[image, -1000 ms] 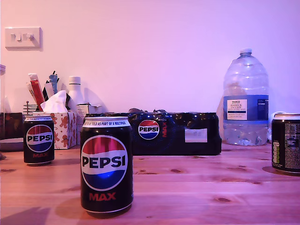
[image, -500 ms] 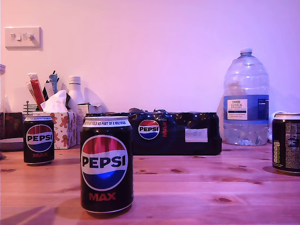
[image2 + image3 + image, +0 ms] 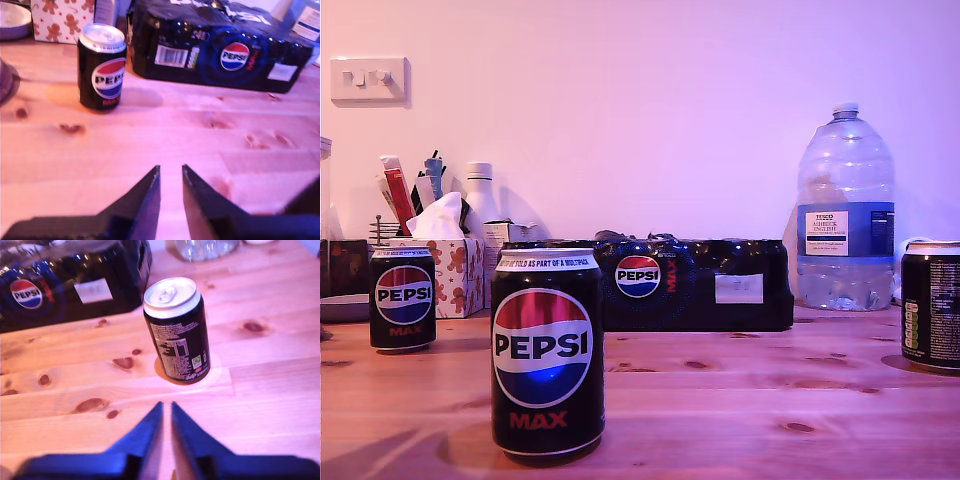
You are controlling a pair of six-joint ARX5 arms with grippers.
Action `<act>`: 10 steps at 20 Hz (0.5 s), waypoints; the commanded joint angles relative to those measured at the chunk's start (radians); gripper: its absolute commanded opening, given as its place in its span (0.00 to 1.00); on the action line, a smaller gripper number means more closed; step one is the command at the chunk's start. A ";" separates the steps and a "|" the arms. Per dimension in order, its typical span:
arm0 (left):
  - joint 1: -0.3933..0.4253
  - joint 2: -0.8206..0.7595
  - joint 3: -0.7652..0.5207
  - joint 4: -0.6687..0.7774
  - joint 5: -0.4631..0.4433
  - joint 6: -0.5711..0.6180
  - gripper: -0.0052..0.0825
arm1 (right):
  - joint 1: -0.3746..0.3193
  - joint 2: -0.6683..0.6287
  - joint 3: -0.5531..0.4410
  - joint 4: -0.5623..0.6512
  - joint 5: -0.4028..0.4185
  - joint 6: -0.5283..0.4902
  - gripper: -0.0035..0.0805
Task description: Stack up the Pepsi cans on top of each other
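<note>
— Nothing on the desk (image 3: 720,400) has shifted since a second ago; only the Pepsi Max can at the exterior view's right edge (image 3: 932,305) shows a hair less of itself than before.

— Start with the big things, then.

— The pine desk, knotty, carries everything. At the back against the wall stands a large clear water bottle (image 3: 844,210), towards the exterior view's right. Beside it, in the middle, lies the dark shrink-wrapped Pepsi multipack (image 3: 690,285).

— And the cans?

— Three, all upright, all apart, none stacked. The nearest Pepsi Max can (image 3: 547,355) stands in front, black with a red-white-blue globe, red "MAX" and a silver rim. The Pepsi Max can at the exterior view's left (image 3: 402,298) stands further back, just in front of a gingerbread-print tissue box (image 3: 455,272). The one at the right edge shows its small-print label, not its logo.

— Your grippers?

— My first gripper (image 3: 171,192) hangs over bare wood, its dark jaws a narrow gap apart, holding nothing; the can by the tissue box stands well ahead of it. My second gripper (image 3: 166,427) has its jaws almost together, also with nothing between them, near the can with the small print, which sits on a pale ring in the wood.
</note>
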 commanded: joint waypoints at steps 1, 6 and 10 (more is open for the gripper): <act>-0.003 0.061 0.005 0.067 0.002 -0.002 0.26 | 0.005 0.052 0.016 0.063 -0.001 0.035 0.45; -0.015 0.183 0.005 0.246 -0.027 -0.031 0.96 | 0.005 0.172 0.016 0.173 0.000 0.077 0.90; -0.016 0.260 0.005 0.322 -0.043 0.096 0.96 | 0.006 0.259 0.015 0.299 -0.003 0.017 0.90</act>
